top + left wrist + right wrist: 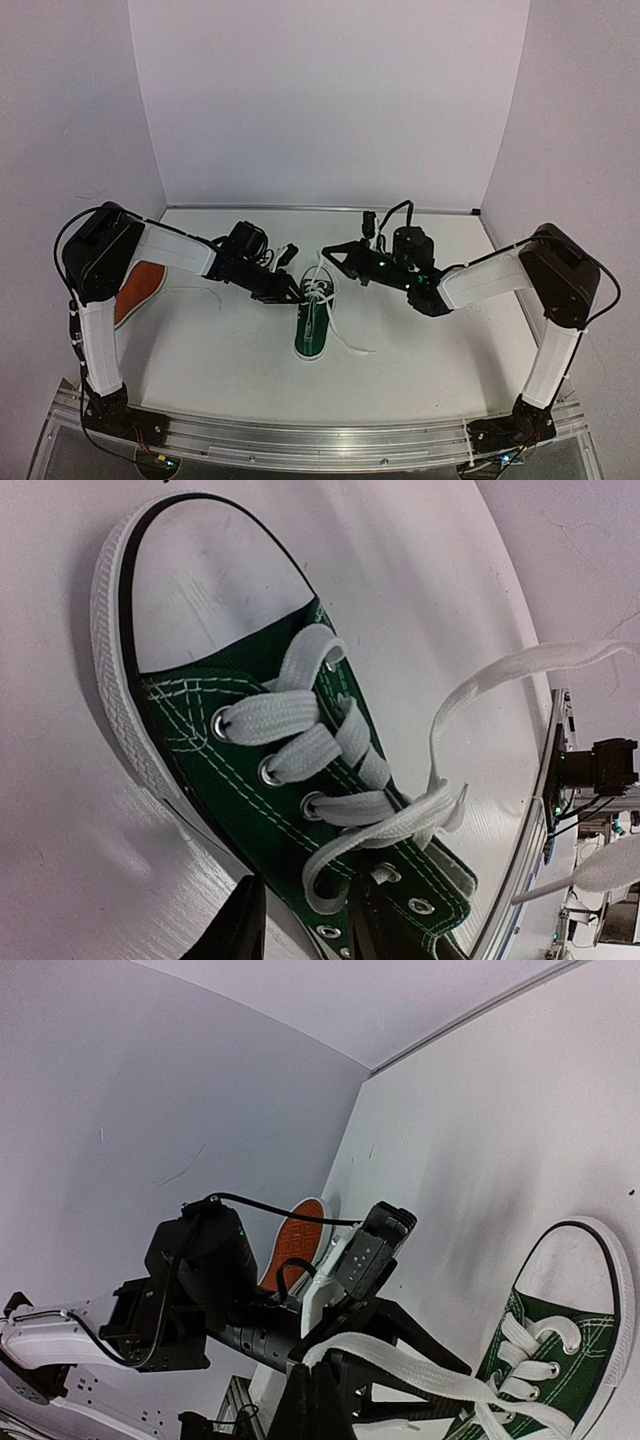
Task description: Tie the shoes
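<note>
— Green sneaker (310, 335): where does it sit?
— I see it on the white table (230, 370), about midway across; its white laces (300, 750) are threaded through the eyelets but untied; the orange-red sneaker (138, 285) lies well apart at the left, partly hidden behind the left arm (180, 250).
— And the right gripper (312, 1368)?
— Its fingers are pressed together on one lace strand (395, 1353); the strand rises from the shoe's eyelets up to the pinch, just above the shoe.
— The left gripper (305, 912)?
— It sits low at the shoe's left side; in my wrist view its two dark fingers stand apart, either side of the last eyelets; a loop of lace crosses just ahead of the gap; I cannot tell whether they touch the canvas.
</note>
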Motion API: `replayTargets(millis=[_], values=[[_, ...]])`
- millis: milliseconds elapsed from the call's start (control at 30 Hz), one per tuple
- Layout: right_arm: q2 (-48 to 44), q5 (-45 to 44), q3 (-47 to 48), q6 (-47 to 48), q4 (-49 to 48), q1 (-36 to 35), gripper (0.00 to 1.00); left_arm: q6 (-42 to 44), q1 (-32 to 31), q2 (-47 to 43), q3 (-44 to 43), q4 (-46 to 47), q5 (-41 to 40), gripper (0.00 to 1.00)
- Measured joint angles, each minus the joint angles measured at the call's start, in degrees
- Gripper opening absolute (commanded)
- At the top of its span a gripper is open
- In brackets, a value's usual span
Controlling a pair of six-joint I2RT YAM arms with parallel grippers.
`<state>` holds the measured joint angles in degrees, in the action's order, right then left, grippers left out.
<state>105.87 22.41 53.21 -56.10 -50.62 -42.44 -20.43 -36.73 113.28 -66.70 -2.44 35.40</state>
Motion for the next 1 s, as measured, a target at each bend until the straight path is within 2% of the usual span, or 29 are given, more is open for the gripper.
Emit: replayTargets(millis=[267,467,533,700,1000], values=[[3.1,-0.4,0.8,-0.4,-3.0,-0.1,0.0,-2.7,1.2,0.4,0.0,3.4,1.3,0.06],[4.9,-0.8,1.6,-0.3,-4.0,-0.2,0.0,-3.7,1.7,0.4,0.2,5.9,2.2,0.0],[5.3,-0.9,1.7,-0.1,-4.1,-0.3,0.0,-3.8,1.7,0.4,0.3,6.1,2.3,0.02],[5.7,-1.0,1.9,0.1,-4.2,-0.4,0.0,-3.1,1.6,0.3,0.4,5.1,1.7,0.17],[5.7,-2.1,1.9,0.7,-4.3,-0.4,0.0,-0.1,1.6,0.7,-1.2,2.1,0.8,0.28]])
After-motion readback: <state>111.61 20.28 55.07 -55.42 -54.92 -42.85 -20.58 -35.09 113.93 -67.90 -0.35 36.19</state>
